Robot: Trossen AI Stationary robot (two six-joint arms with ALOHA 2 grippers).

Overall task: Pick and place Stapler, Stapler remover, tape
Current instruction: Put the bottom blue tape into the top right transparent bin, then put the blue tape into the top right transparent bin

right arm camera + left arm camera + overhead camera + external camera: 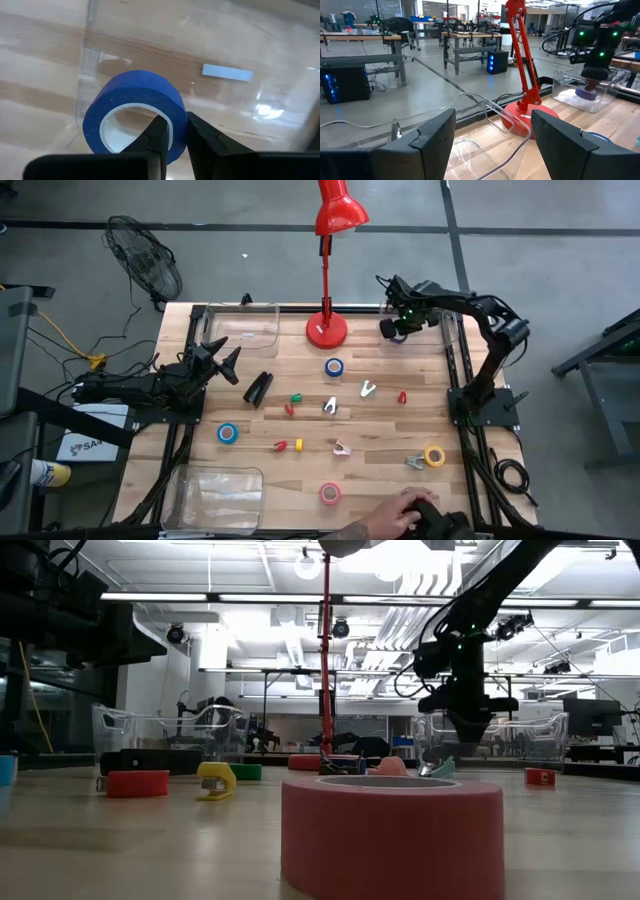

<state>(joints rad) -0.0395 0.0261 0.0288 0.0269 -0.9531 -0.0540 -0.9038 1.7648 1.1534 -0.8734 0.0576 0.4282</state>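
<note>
The right gripper (174, 137) is pinching the wall of a blue tape roll (135, 107) between nearly closed fingers, one inside the ring and one outside, and hanging over a clear bin (452, 330) at the table's far right corner, apparently so the roll can drop inside. The left gripper (222, 358) is waiting with its jaws spread wide, the black stapler (259, 387) lying just ahead of it, likely its next pick. Elsewhere on the table, four more tape rolls are sitting loose: two blue (333, 367), one yellow (434, 455) and one pink (329, 494). One stapler, three clear bins and one red lamp (327, 328) are showing.
</note>
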